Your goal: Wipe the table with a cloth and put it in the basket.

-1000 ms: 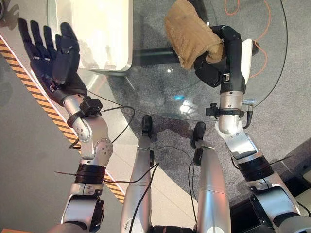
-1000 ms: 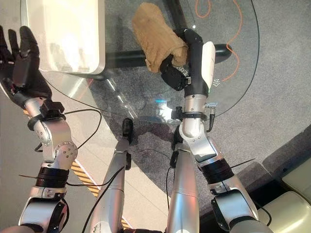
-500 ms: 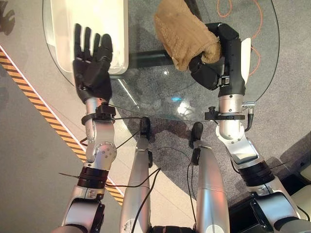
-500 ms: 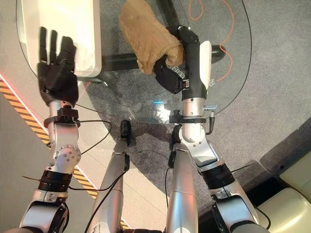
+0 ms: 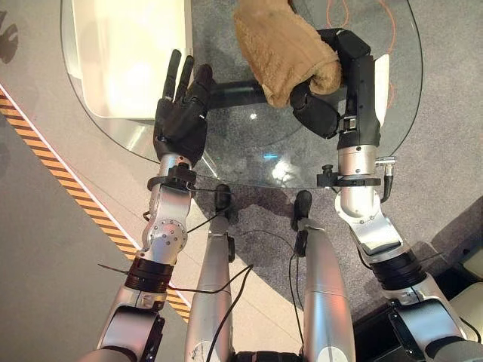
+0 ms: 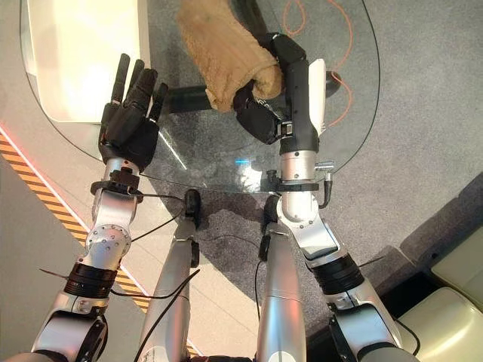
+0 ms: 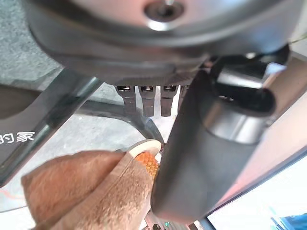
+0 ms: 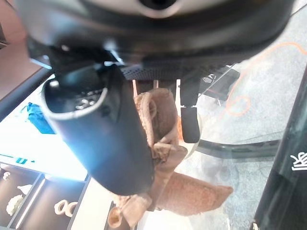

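A tan cloth (image 5: 278,47) hangs from my right hand above the round glass table (image 5: 249,162), far side of the middle. My right hand (image 5: 326,89) is shut on the cloth's near end, with folds of cloth (image 8: 160,139) between its thumb and fingers. My left hand (image 5: 181,113) is open with straight fingers, over the table's near left part, a short way left of the cloth (image 6: 223,53). The left wrist view shows the cloth (image 7: 91,191) just past that hand. A white basket (image 5: 132,56) stands at the table's far left.
An orange cable (image 6: 302,23) loops within the table's outline, at the far right. A yellow-and-black striped strip (image 5: 83,204) runs along the floor at the left. The table's dark base bar (image 5: 230,94) shows through the glass.
My left hand has swung right, from out past the table's left edge to over the glass near the cloth. My right hand has kept hold of the cloth.
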Robot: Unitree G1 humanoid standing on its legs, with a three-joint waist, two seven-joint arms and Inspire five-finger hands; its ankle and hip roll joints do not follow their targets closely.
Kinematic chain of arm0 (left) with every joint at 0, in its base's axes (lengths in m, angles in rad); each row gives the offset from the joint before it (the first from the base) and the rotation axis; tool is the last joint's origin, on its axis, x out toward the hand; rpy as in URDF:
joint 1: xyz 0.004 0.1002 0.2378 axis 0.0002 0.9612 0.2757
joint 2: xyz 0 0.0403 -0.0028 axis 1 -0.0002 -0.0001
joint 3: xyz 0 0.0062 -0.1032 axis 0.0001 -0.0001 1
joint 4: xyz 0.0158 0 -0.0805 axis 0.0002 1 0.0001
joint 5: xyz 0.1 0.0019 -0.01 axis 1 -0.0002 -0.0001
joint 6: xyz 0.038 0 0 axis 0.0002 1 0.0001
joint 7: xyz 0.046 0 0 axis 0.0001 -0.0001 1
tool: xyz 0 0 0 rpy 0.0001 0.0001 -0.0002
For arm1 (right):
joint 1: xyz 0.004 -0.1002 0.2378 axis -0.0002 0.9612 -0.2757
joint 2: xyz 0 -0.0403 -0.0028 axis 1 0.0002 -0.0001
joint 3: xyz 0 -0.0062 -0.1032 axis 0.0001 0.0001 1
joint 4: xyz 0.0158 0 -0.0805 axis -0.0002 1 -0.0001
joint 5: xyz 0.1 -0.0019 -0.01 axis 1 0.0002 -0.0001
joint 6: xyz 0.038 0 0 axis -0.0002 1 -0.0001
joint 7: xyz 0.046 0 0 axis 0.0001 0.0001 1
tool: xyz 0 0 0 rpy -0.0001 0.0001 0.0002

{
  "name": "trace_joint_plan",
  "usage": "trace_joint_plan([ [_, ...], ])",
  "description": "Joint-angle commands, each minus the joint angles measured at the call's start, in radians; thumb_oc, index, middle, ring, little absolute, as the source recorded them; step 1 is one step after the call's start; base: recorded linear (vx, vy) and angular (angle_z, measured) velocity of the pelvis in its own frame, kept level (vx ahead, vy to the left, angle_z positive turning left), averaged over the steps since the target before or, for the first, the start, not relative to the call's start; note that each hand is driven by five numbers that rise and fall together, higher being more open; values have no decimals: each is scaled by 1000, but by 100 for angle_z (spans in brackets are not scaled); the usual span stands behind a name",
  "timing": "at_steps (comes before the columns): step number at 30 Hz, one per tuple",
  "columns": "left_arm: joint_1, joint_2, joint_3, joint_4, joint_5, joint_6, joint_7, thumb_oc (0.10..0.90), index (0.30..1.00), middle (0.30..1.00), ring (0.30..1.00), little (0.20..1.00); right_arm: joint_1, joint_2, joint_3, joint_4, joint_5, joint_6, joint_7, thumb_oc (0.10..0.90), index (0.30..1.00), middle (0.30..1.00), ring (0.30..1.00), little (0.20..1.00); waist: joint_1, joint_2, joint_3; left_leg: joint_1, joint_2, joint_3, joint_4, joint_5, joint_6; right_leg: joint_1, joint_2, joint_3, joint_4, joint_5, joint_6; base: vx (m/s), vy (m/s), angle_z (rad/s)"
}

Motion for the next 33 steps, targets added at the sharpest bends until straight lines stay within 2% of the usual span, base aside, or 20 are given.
trace_joint_plan([
  [1,-105,8,2,-132,-25,-22,-98,800,900,900,900,900,-149,42,-10,-272,17,-162,6,100,300,300,300,200,2,-25,-29,46,-101,115,20,-67,122,76,109,-11,-131,53,-6,0,0,0],
  [11,-134,-20,-30,-136,-73,3,-135,800,900,900,900,900,-166,64,35,-277,34,-133,70,100,300,300,300,200,-2,-24,-29,40,-101,116,25,-68,120,70,110,-10,-126,47,-9,0,0,0],
  [33,-140,-58,-46,-143,-78,-39,-149,800,900,900,900,900,-174,79,111,-273,30,-64,153,100,300,300,300,200,2,-21,-29,31,-101,114,28,-65,114,60,109,-15,-114,36,-16,0,0,0],
])
